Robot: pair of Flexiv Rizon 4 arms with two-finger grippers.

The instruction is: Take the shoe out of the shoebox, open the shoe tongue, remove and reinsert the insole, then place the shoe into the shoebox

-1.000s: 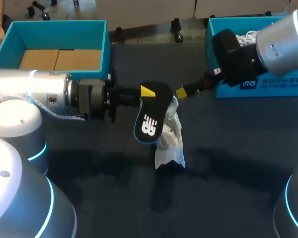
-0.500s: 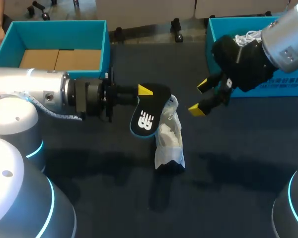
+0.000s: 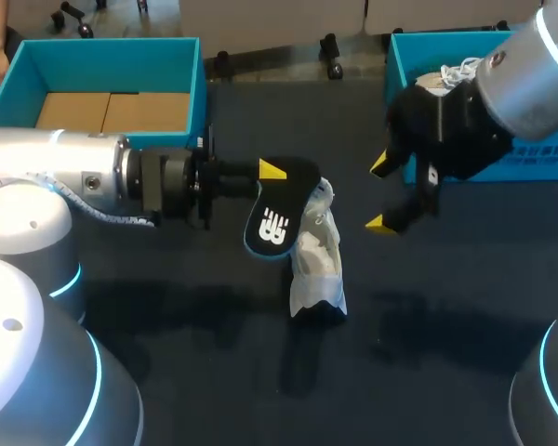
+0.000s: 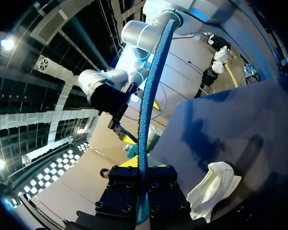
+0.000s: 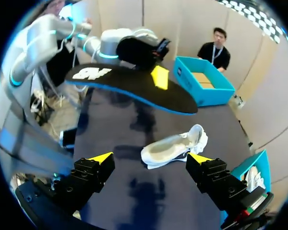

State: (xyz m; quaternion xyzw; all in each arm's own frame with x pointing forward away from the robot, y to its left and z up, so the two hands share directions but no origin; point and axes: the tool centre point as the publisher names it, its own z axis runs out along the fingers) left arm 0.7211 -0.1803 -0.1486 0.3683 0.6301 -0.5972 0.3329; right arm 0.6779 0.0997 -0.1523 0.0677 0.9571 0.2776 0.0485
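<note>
Gripping one end of the insole (image 3: 274, 218), the left claw (image 3: 274, 175) is clamped on it from both sides. The wrist view shows the insole (image 4: 149, 96) rising edge-on from between the fingers. The printed end hangs past the tips. The shoe (image 3: 318, 260) lies on the table just under that free end, outside either box. The right claw (image 3: 378, 193) hangs above the table, fingers spread wide with nothing between them. The shoe (image 5: 175, 146) lies ahead of it, the insole (image 5: 129, 84) above. One teal box (image 3: 400, 51) sits behind the right claw, another (image 3: 107, 42) beside the left arm.
</note>
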